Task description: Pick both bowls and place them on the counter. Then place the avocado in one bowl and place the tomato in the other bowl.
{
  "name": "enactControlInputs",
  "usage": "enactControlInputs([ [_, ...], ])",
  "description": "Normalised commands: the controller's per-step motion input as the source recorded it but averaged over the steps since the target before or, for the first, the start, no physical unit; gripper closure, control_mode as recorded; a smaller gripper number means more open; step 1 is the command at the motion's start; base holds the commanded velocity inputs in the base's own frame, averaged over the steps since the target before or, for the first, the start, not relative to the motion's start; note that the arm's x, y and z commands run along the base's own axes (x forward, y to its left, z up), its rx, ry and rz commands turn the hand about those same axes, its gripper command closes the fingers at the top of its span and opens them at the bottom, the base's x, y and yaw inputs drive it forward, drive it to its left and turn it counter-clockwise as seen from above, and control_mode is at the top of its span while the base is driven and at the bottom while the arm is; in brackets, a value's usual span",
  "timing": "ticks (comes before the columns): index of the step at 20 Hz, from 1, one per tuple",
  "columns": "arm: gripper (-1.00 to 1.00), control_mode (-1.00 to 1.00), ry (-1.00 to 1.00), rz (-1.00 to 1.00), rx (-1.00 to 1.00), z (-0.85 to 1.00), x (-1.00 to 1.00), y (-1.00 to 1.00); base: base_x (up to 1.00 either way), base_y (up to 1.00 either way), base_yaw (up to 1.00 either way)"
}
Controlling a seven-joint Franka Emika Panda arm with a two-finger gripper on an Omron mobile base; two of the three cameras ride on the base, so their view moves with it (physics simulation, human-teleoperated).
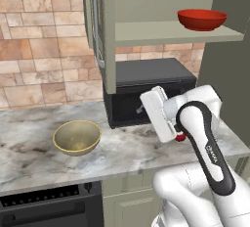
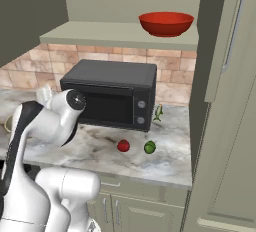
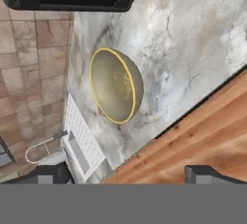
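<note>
Sitting on the counter (image 1: 29, 118), the tan-olive bowl (image 1: 77, 137) appears below the empty, wide-spread jaws in the hand view. Right base view adds the tomato (image 2: 123, 146) and, at its 3 o'clock, the avocado (image 2: 149, 147); the red bowl (image 2: 166, 23) rests on the shelf (image 2: 100, 36).

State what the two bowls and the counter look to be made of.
Red bowl: likely glazed ceramic or plastic, given its glossy highlights. Tan-olive bowl: duller, faintly speckled, yellow-rimmed, perhaps stoneware. Counter: polished marble by its grey-white surface with dark veins.
</note>
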Motion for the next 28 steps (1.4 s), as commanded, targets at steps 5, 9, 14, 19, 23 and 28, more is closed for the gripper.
enactControlInputs([
  [5,-1.0,-1.0,0.03,-0.07,-0.04,0.71,-0.27,-0.48,0.0,0.0,0.0],
  [9,-1.0,-1.0,0.08,-0.1,-0.07,0.72,-0.28,-0.52,0.0,0.0,0.0],
  [14,-1.0,-1.0,0.15,-0.09,-0.09,0.66,-0.3,-0.56,0.0,0.0,0.0],
  [19,-1.0,-1.0,0.17,-0.1,-0.1,0.57,-0.33,-0.55,0.0,0.0,0.0],
  [23,-1.0,-1.0,0.14,-0.11,-0.12,0.54,-0.26,-0.47,0.0,0.0,0.0],
  [28,-1.0,-1.0,0.07,-0.13,-0.15,0.44,-0.21,-0.43,0.0,0.0,0.0],
])
